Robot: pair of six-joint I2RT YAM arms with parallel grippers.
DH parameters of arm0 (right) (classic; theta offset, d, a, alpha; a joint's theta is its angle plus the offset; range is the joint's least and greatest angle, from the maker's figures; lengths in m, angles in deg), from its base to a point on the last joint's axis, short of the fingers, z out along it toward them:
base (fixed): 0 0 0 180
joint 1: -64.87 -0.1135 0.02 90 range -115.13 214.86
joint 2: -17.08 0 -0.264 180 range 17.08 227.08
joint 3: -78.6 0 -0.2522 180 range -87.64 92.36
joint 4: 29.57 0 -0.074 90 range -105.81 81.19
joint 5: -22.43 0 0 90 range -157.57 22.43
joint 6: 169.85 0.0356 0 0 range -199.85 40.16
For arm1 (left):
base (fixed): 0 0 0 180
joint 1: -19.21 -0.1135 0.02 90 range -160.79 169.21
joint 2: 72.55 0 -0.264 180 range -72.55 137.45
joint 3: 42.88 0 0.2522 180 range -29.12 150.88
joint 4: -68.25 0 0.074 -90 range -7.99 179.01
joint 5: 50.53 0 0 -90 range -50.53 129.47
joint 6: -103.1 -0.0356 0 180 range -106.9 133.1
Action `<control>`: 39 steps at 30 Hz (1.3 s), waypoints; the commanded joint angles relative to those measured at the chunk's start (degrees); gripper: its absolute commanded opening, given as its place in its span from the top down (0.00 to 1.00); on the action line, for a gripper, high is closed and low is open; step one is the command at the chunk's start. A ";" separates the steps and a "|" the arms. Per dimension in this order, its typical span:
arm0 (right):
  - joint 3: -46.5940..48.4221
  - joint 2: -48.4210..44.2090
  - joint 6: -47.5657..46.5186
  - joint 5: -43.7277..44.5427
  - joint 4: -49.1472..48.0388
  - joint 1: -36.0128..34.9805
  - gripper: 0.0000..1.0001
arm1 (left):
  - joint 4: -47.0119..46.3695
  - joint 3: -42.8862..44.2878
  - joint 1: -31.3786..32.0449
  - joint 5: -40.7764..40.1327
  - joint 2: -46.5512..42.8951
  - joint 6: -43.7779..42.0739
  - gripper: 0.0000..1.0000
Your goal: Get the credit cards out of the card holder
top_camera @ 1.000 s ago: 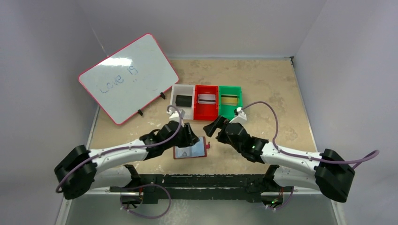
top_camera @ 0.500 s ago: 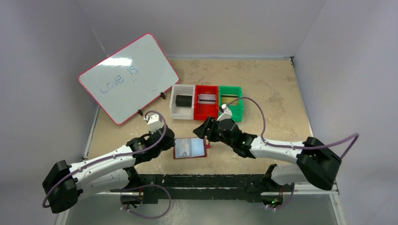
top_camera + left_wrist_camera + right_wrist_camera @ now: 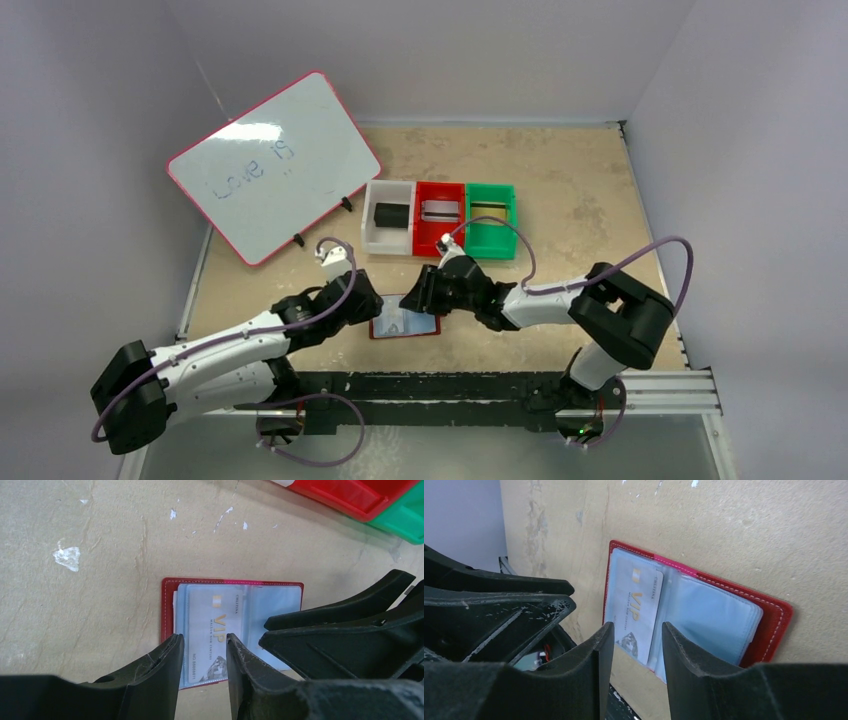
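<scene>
Red card holder (image 3: 272, 600) open — left end effector (image 3: 204, 639), right end effector (image 3: 638, 627) (both part-open, empty) crowding it.

The pale card (image 3: 210, 625) in the card holder (image 3: 167, 605), just ahead of the left gripper (image 3: 204, 639), is showing gold "VIP", its smaller print too fine to read. The whiteboard (image 3: 272, 165) is bearing handwritten "Love is".

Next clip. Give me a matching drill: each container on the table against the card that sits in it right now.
Containers:
1. white bin
2. red bin
3. green bin
4. card holder

Cards:
a. gold card
b. pale VIP card
c. black card
d. silver-grey card

Pairs: 1-c, 2-d, 3-a, 4-b
</scene>
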 commanded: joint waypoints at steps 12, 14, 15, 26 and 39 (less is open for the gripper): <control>4.33 4.98 2.21 -5.62 -0.47 -0.02 0.64 | -7.50 -1.19 0.03 8.12 5.10 -2.32 0.66; 4.34 5.22 2.49 -5.63 0.04 0.00 0.64 | -8.47 -1.20 0.03 9.40 6.43 -2.61 0.66; 4.38 5.40 2.51 -5.70 0.12 -0.02 0.64 | -8.59 -1.12 0.03 9.61 6.92 -2.58 0.67; 4.70 7.99 4.29 -7.83 2.44 -0.01 0.67 | -6.02 -1.33 0.02 8.12 8.81 -2.38 0.68; 5.51 6.19 4.60 -3.66 3.97 0.93 0.74 | -8.45 -1.97 0.03 8.95 13.10 -1.42 0.73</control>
